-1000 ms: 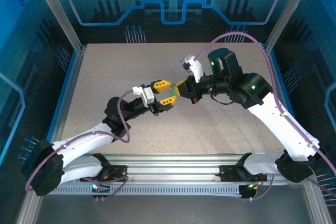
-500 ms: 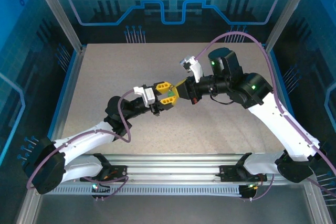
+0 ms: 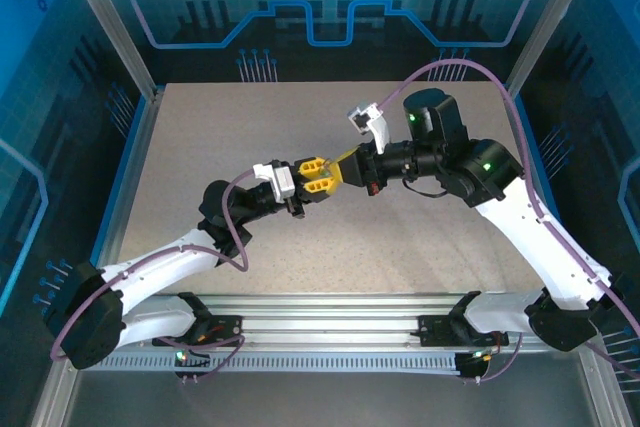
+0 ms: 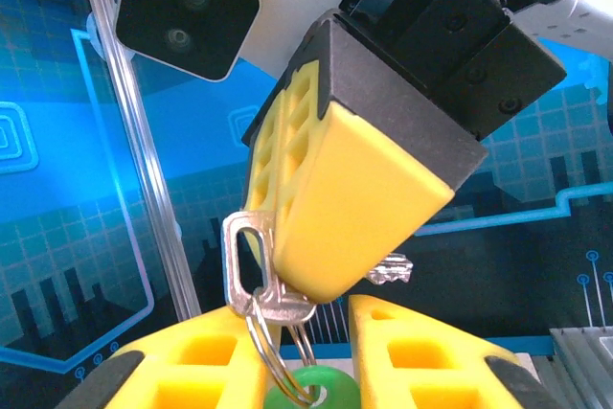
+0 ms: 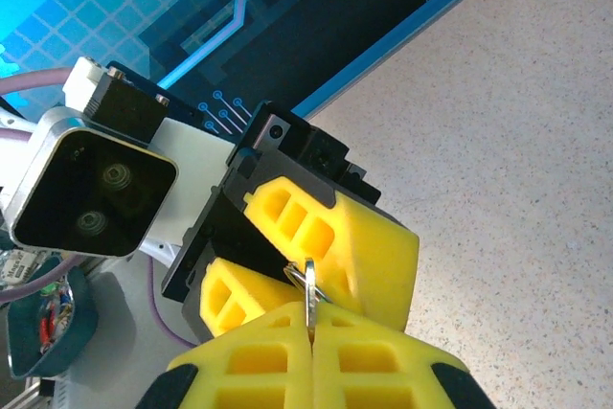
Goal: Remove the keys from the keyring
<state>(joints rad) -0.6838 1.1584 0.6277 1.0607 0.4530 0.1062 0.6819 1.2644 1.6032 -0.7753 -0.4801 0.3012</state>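
a: where's the bunch right now?

b: mid-air over the counter (image 3: pixel 200 147), between the two arms. right fingers (image 4: pixel 354 198) are clamped hard on the silver key (image 4: pixel 283 310). the keyring (image 4: pixel 257 337) hangs off it, and the green-headed key (image 4: pixel 308 395) sits at the bottom of the ring.

a: left side?

b: left fingers (image 4: pixel 421 361) are narrow, one on each side of the green head. can't tell if they actually pinch it or just bracket it. the ring wire runs down through the same gap.

a: that's my worry. if the left nips ring and key together, the pull drags the whole bunch.

b: agreed. the green key then doesn't slide along the coil, it just loads the right grip.

a: and the right grip looks thin?

b: from the right wrist cam only a sliver of metal pokes out of the seam. my guess is it holds the silver key by its flat. a sideways tug could pivot or slip it.

a: then the bunch drops to the counter and we regrasp from scratch.

b: yes. other risk: a straight pull doesn't unthread anything. the key has to walk round the split, so a hard pull probably just bends the ring open or jams it.

a: clearance?

b: tight. the fingers are nose to nose, so any twist to work the ring could knock yellow on yellow.
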